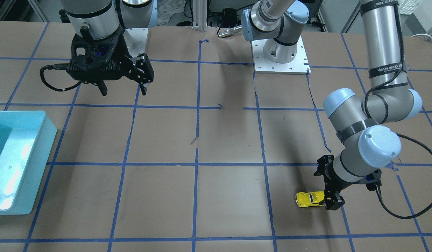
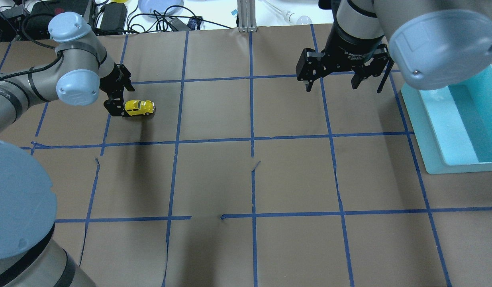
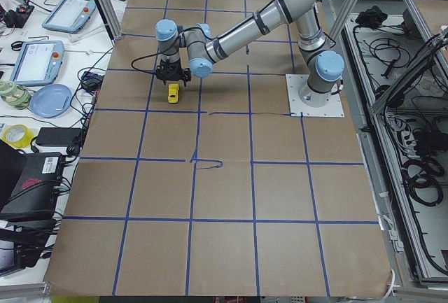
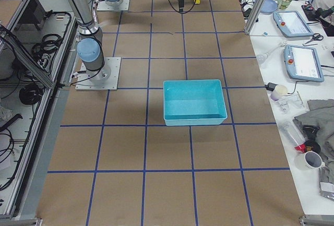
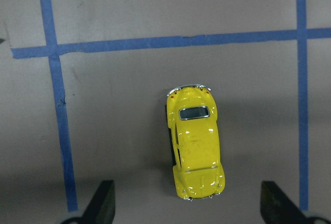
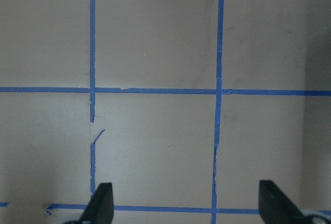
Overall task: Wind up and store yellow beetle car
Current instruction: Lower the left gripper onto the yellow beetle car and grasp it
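Note:
The yellow beetle car (image 5: 195, 146) stands on its wheels on the brown paper, at the far left in the overhead view (image 2: 139, 107). It also shows in the front-facing view (image 1: 309, 199). My left gripper (image 5: 187, 209) points down, open and empty, just over one end of the car. Its fingers (image 5: 101, 203) stand wide to either side and clear of the car. The left gripper also shows in the overhead view (image 2: 119, 95). My right gripper (image 2: 333, 84) hangs open and empty above the table, far from the car, and its wrist view shows only paper and tape between its fingertips (image 6: 101, 203).
A teal bin (image 2: 429, 131) stands open well inside the table's right edge, next to my right arm. It also shows in the front-facing view (image 1: 44, 140). Blue tape lines grid the paper. Cables, a plate and tablets lie beyond the table's far edge.

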You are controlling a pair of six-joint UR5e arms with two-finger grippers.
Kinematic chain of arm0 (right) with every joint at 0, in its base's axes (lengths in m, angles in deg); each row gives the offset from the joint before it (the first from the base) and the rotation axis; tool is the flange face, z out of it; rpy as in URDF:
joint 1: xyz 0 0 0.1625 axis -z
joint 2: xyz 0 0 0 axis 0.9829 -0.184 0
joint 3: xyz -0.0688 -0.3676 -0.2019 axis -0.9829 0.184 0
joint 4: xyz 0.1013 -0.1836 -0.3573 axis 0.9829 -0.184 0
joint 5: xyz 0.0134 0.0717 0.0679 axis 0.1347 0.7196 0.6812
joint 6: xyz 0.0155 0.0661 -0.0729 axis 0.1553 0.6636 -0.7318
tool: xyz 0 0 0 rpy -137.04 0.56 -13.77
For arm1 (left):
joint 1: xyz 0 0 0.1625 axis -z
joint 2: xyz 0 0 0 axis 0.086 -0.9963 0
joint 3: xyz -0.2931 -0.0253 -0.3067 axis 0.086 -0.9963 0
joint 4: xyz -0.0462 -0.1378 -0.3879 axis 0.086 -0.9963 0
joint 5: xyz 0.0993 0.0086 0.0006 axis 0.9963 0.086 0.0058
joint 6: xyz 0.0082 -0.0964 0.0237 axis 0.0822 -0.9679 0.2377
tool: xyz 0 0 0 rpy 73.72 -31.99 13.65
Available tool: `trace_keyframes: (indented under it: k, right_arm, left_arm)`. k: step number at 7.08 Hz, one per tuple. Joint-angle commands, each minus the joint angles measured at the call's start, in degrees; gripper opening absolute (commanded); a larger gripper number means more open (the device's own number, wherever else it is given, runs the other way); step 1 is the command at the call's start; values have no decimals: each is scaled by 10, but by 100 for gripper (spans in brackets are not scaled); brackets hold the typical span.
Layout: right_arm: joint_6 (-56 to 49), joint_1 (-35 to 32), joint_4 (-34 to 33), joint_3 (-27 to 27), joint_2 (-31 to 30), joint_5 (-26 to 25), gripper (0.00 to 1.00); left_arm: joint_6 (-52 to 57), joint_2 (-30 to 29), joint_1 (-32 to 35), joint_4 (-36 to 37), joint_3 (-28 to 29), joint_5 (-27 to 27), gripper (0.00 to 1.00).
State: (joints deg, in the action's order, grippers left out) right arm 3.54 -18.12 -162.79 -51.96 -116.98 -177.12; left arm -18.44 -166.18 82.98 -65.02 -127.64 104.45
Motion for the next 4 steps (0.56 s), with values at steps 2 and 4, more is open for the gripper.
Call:
trace_keyframes:
  k: [2,4]
  right_arm:
    - [1,1,3,2,0,2,100]
    - [2,1,14,3,0,1,100]
  left_arm:
    - [-7,-38,0,0,11,1,100]
    - [-8,-52,-1,1,13,2,100]
